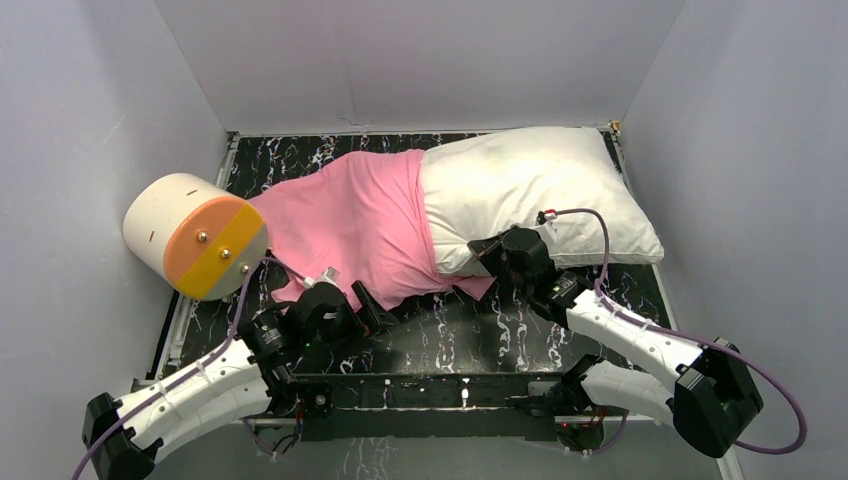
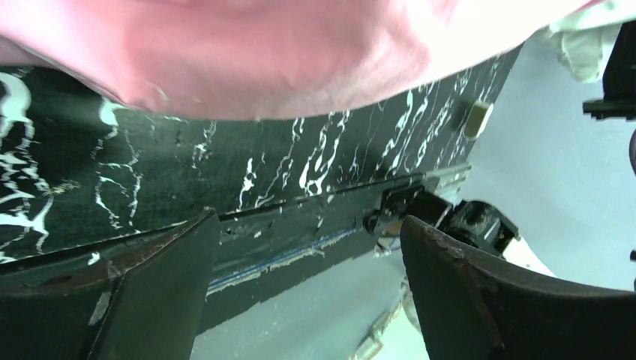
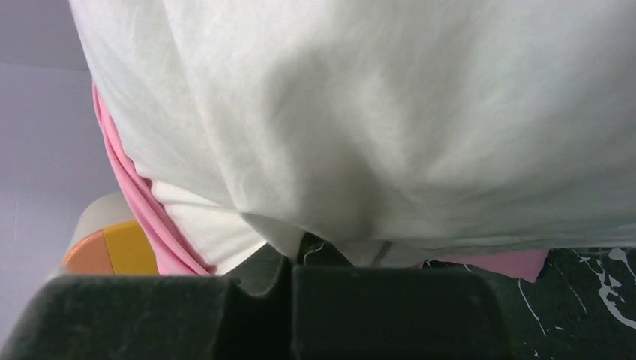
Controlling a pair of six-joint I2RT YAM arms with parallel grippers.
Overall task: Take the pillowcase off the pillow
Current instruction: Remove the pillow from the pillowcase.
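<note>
Pillowcase in plain pink lies across the middle of the desk, reaching from its far edge toward the near edge, and it covers only the left end of the pillow. The pillow's white, wrinkled right part is bare and stretches toward the desk's far right corner. The pink cloth's left edge touches or sits just beside a cream-and-orange cylinder lying on its side at the desk's left edge. The left gripper sits low near the desk's near edge, just beside the pillowcase's near hem. Its 2 fingers are spread wide with nothing between them, and in the left wrist view bare black marbled desk, its near edge and the grey surface beyond show in the gap of the gripper, with the pink cloth above. The right gripper is at the pillow's near edge, close to where the pink cloth ends. In the right wrist view its fingers are pressed together, and the white fabric bulges over them, with creases running down to the seam between the tips. Whether any cloth is caught there I cannot tell. A pink strip wraps the pillow's left side, with the cylinder beyond it.
</note>
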